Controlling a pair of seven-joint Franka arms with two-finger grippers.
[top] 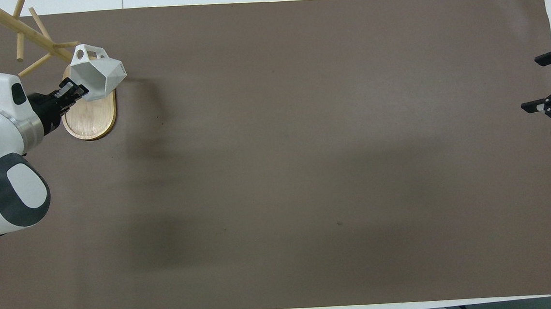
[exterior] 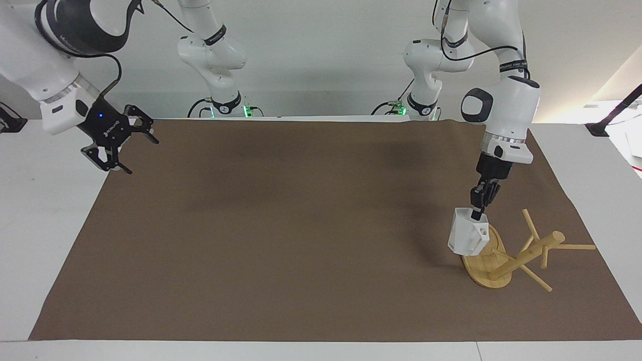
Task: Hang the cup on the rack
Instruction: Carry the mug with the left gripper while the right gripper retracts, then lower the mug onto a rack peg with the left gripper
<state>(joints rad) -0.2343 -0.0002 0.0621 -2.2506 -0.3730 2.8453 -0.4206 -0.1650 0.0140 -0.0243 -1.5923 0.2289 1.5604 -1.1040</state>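
Cup (exterior: 468, 234) hangs over the rack (exterior: 506, 253) base, pinched at its rim by the left gripper (exterior: 477, 214); it hides part of the base. Rack post stands upright. Right gripper (exterior: 119, 143) moves away, spread wide over the brown mat (exterior: 281, 225) edge, partly cropped overhead.

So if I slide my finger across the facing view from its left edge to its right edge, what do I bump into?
Right gripper open over the mat's edge → bare brown mat → cup hanging from the left gripper → rack.
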